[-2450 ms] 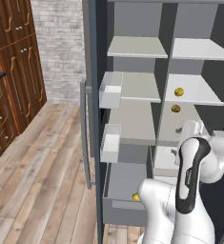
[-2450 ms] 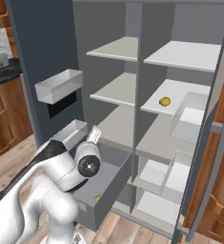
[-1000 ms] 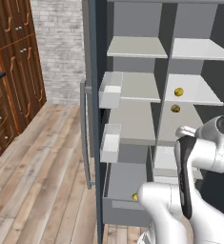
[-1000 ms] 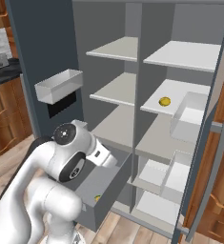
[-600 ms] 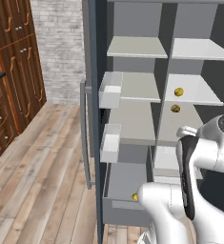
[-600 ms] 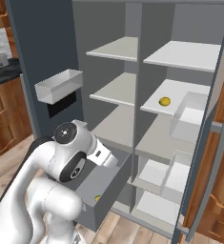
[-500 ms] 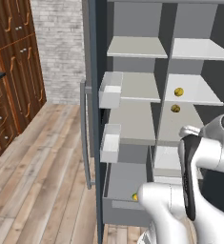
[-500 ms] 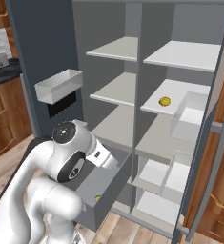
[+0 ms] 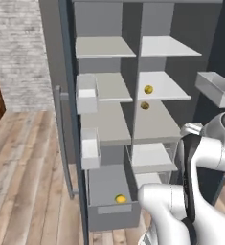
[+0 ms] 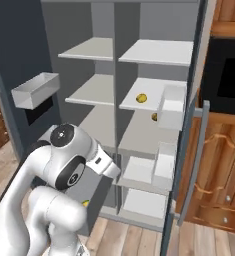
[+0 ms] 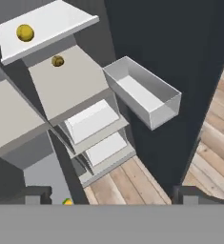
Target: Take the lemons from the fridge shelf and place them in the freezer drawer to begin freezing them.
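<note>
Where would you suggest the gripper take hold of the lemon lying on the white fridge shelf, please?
Probably across its round middle, coming in level from the open front of the shelf. The lemon lies alone near the shelf's inner edge beside the centre divider, with another shelf overhead, so a straight-down approach looks cramped. The gripper is open.

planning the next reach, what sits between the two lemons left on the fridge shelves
Nothing: in the left base view the upper lemon sits directly above the lower lemon, with its shelf's edge between.

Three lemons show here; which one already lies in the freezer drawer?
The lowest lemon, lying near the front of the open dark-grey freezer drawer. The other two lemons sit higher on fridge shelves, one above the other.
</note>
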